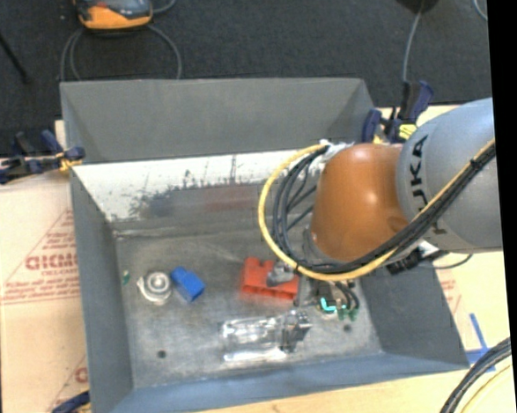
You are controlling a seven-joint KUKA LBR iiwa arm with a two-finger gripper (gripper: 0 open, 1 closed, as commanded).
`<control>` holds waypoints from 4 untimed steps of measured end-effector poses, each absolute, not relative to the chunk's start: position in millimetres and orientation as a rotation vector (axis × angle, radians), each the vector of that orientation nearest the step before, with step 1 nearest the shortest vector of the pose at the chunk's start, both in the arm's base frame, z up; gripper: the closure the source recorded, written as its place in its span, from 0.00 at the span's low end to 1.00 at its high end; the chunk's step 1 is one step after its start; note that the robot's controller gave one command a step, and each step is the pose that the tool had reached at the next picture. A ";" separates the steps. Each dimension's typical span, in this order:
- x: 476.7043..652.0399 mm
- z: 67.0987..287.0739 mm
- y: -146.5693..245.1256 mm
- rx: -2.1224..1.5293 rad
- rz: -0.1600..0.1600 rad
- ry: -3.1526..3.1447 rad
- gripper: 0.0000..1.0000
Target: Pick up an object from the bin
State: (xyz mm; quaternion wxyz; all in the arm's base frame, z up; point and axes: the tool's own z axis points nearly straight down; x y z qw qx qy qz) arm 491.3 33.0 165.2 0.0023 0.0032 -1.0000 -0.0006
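My gripper (293, 327) is low in the bin's front middle, under the orange wrist cover. Its fingertips are at the right end of a clear plastic piece (250, 339) lying flat on the bin floor. Just behind the gripper, to its left, lies an orange-red block (262, 279), partly hidden by the wrist. Whether the fingers are round the clear piece is hidden.
A blue block (188, 285) and a round silver metal knob (155, 286) lie side by side in the left half of the bin floor. The arm and its cables cover the bin's right side.
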 end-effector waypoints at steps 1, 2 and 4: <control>553.0 99.6 40.3 -0.020 -0.005 -3.167 0.00; 570.8 87.6 -0.9 -0.019 -0.012 -3.154 0.00; 583.2 207.0 9.2 0.487 0.003 -3.115 1.00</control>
